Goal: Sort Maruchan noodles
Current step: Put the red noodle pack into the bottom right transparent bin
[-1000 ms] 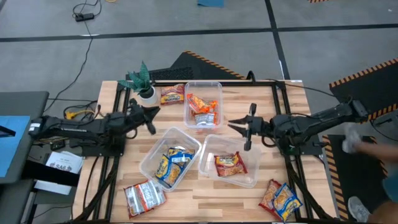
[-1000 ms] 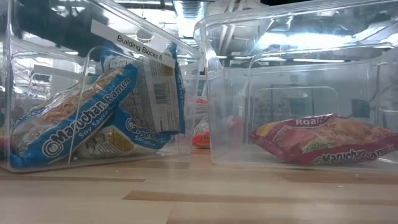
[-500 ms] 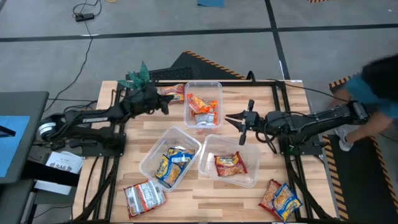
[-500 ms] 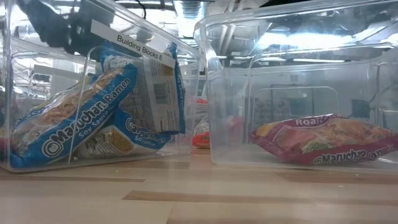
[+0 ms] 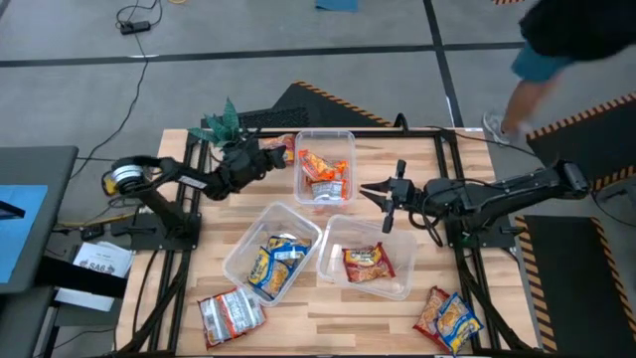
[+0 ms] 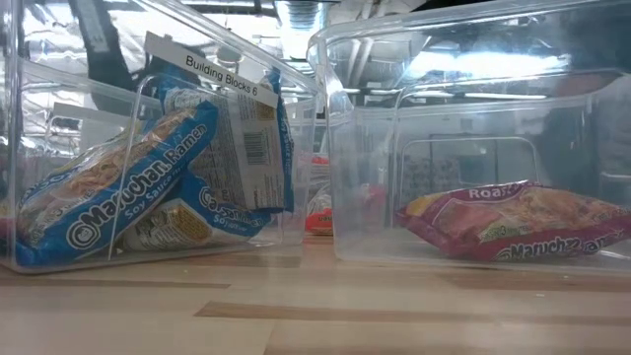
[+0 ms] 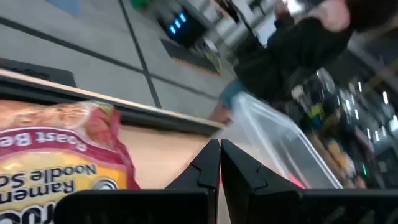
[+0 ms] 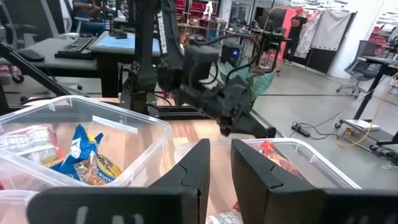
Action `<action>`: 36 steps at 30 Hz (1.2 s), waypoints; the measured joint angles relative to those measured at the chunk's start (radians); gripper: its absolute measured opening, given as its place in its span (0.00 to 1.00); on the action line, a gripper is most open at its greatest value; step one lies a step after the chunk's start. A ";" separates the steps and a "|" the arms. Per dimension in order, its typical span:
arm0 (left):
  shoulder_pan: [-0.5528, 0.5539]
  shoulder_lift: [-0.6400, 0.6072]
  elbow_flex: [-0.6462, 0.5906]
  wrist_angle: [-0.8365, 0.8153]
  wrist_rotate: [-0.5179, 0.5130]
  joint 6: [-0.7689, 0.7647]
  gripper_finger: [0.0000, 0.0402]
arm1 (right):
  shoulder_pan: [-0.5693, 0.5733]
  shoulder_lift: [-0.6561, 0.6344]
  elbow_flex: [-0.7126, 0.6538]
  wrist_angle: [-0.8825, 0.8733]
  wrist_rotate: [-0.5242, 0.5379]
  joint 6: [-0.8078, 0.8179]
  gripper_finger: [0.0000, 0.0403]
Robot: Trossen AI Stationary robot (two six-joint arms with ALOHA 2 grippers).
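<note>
The wooden table [image 5: 417, 159] carries three clear plastic tubs. The far tub [image 5: 324, 166] holds orange packets [image 5: 323, 174]. The near-left tub [image 5: 270, 259] holds yellow-and-blue packets [image 6: 118, 187]. The near-right tub [image 5: 366, 261] holds one red packet [image 6: 518, 232]. Loose packets remain outside the tubs: a red one [image 5: 276, 151] at the far edge beside the potted plant [image 5: 227, 129], a red-and-silver pair [image 5: 231, 313] at the near-left corner, and two more [image 5: 449, 316] at the near-right corner.

The left gripper [image 5: 266, 159] sits just beside the far red packet with its fingers clenched together. In the left wrist view the fingers meet next to the packet [image 7: 59, 162], with nothing between them, so no grasp is in place. The right gripper [image 5: 391, 199] hovers between the far tub and the near-right tub, fingers slightly parted and empty.

Risk: the packets are thin, crinkly film over a brittle block. Closed fingers can only push such a packet, likely sliding it off the table's far edge or against the plant. A shallow pinch on the film may slip. The tub walls are smooth and light, so a passing arm can shift them.
</note>
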 joint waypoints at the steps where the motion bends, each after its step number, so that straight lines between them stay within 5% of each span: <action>1: -0.003 0.030 0.000 0.041 -0.034 -0.022 0.00 | 0.000 0.000 0.000 0.000 0.000 0.000 0.22; 15: -0.003 0.376 0.037 0.398 -0.229 -0.176 0.00 | -0.001 0.000 0.000 0.000 0.000 0.001 0.22; 26: -0.003 0.409 0.213 0.420 -0.198 0.081 0.00 | -0.001 0.000 0.000 0.001 0.000 0.001 0.22; 36: 0.029 0.409 0.266 0.310 -0.269 0.072 0.00 | -0.001 0.000 0.000 0.001 0.000 0.003 0.22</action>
